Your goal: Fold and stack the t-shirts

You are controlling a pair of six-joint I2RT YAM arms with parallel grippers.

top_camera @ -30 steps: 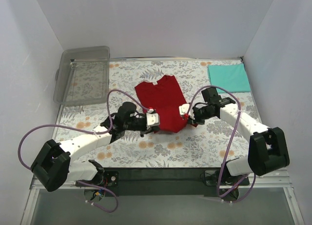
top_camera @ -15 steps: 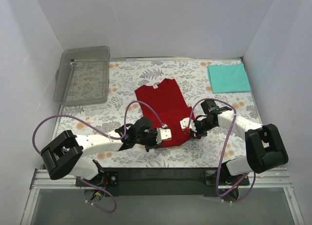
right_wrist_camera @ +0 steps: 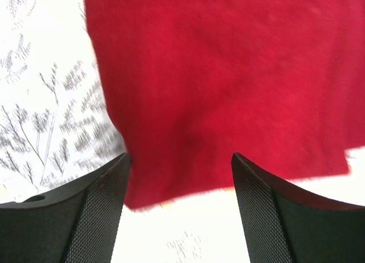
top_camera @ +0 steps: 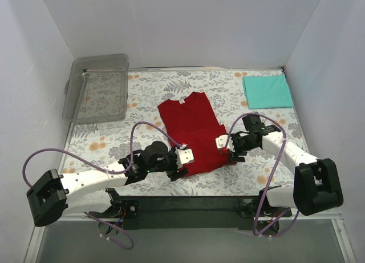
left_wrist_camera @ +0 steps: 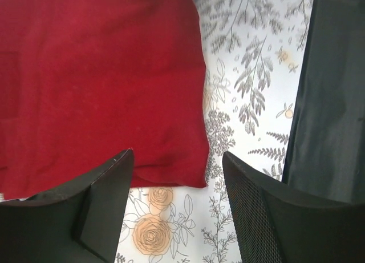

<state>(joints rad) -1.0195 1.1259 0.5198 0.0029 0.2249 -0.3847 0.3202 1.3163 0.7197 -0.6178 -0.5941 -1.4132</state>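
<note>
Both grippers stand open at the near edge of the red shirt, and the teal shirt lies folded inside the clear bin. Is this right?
No. The top view shows the teal shirt folded on the table at the far right corner, not in the clear bin. The rest holds.

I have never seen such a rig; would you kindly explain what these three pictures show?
The machine is a left arm and a right arm, side by side. The overhead picture looks down from behind them; the other two come from a camera on each wrist, its black fingers at the bottom. On the flowered table lie a red t-shirt, a folded teal t-shirt far right and a clear bin far left. The left gripper and right gripper hang open at the red t-shirt's near edge, holding nothing.
</note>
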